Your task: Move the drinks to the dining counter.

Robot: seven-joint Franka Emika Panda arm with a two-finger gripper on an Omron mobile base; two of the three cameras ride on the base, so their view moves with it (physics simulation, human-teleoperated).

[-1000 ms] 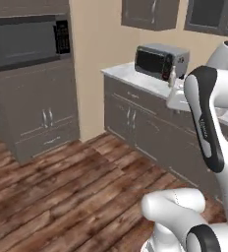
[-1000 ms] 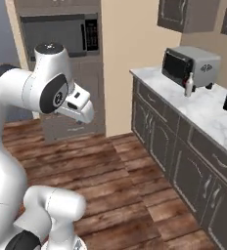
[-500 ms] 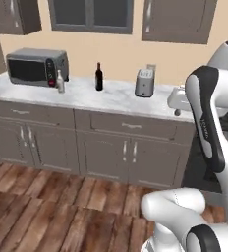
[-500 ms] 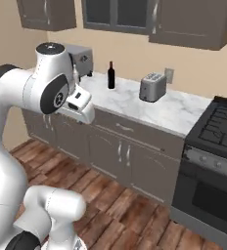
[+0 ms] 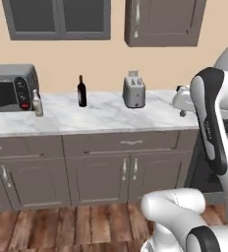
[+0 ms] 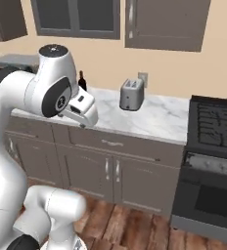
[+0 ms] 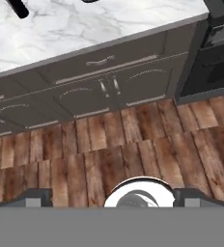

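Two of the drinks stand on the marble worktop [image 5: 106,115] ahead of me: a slim dark red-brown bottle [image 5: 81,92] near the middle and a small beige-grey bottle [image 5: 37,103] with a white cap beside the grey toaster oven [image 5: 10,87]. The dark bottle [image 6: 81,80] also peeks out behind my arm, and its base [image 7: 18,8] shows at the hand view's top left. My gripper [image 6: 86,119] hangs open and empty in front of the cabinets, well short of the bottles, pointing down at the wooden floor [image 7: 133,140]. The dining counter is out of view.
A silver toaster [image 5: 134,91] stands on the worktop right of the dark bottle. A black stove [image 6: 213,132] adjoins the worktop on the right. Grey-brown lower cabinets [image 5: 96,172] front the worktop, and wall cabinets [image 5: 162,22] hang above it.
The whole scene has swung across both base views, so the base has turned; the worktop now faces me squarely. The arm keeps its pose and the gripper stays open.
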